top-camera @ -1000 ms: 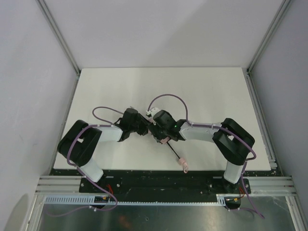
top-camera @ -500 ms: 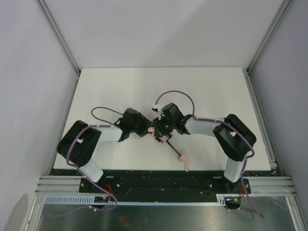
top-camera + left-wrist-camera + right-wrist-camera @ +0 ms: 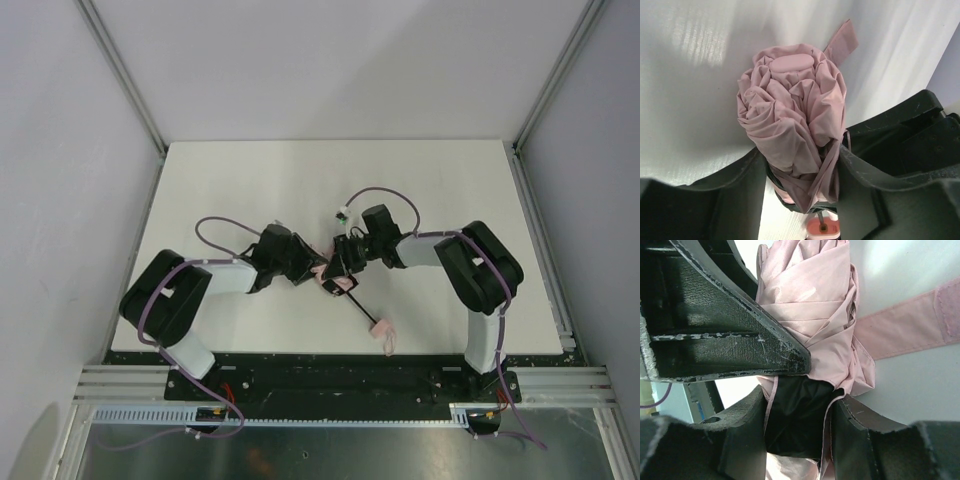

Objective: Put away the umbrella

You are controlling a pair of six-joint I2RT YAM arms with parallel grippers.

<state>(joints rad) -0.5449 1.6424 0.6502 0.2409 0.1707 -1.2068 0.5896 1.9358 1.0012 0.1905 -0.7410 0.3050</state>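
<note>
Up the black shaft (image 3: 362, 312) from the pink handle (image 3: 385, 337), the umbrella (image 3: 790, 115) sits low over the table (image 3: 250, 180), canopy bunched. The right gripper (image 3: 799, 400) pinches the folds, probably to keep them gathered. The left gripper (image 3: 800, 152) flanks the tip end, fabric touching both fingers (squeezing or slack, I cannot tell). No sleeve or bin shows.

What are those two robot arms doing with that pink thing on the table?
They are putting away a pale pink fabric folding umbrella. Its bunched canopy lies on the white table between both grippers: the right gripper is closed on the fabric, while the left gripper has the bundle between its fingers, though whether it is squeezing is unclear. The thin black shaft and small pink handle stick out towards the arms' bases, so it is not packed up yet.
</note>
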